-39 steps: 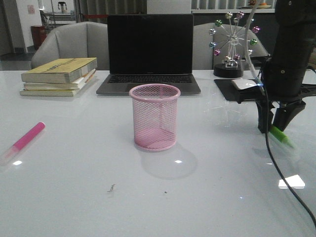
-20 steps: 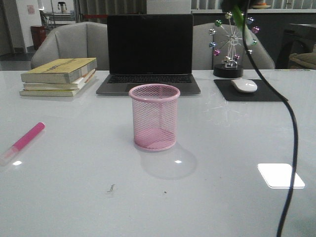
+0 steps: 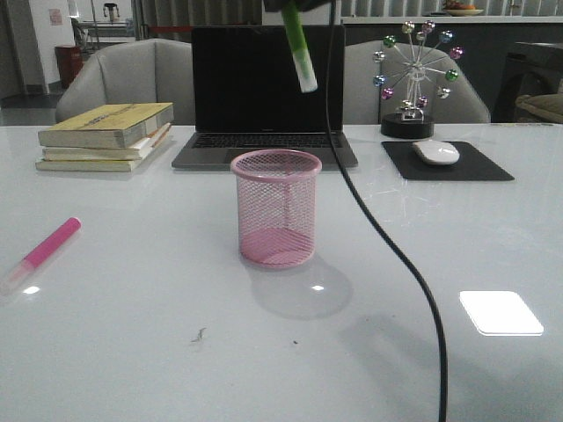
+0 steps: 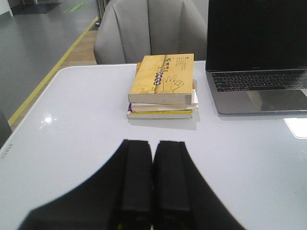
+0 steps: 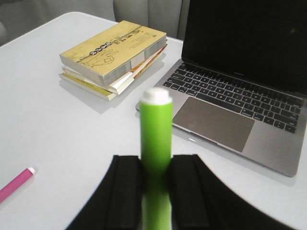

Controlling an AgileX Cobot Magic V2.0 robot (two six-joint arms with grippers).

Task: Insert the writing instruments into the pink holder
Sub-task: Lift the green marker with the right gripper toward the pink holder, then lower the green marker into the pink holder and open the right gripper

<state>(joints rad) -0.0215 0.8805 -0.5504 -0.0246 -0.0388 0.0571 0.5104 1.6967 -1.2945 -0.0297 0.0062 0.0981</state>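
The pink holder (image 3: pixel 276 208) stands upright mid-table in front of the laptop, with nothing showing inside it. High above it hangs the lime green marker (image 3: pixel 299 48), whitish end down and slightly tilted, its top running out of the front view. My right gripper (image 5: pixel 156 184) is shut on that green marker (image 5: pixel 156 143); in the front view only a dark bit of it shows at the top edge. The pink marker (image 3: pixel 44 251) lies flat at the table's left edge, its pink end (image 5: pixel 17 183) also showing in the right wrist view. My left gripper (image 4: pixel 152 163) is shut on nothing, over bare table near the books.
An open laptop (image 3: pixel 266 97) sits behind the holder. A stack of books (image 3: pixel 106 134) lies at the back left. A white mouse (image 3: pixel 435 152) rests on a black pad, with a small ferris-wheel ornament (image 3: pixel 409 79) behind. My right arm's black cable (image 3: pixel 387 246) hangs across the table's right half.
My right gripper lifted the green marker off the table at the right and carried it up and leftward; it now hangs above the holder. The pink marker and holder stayed put.
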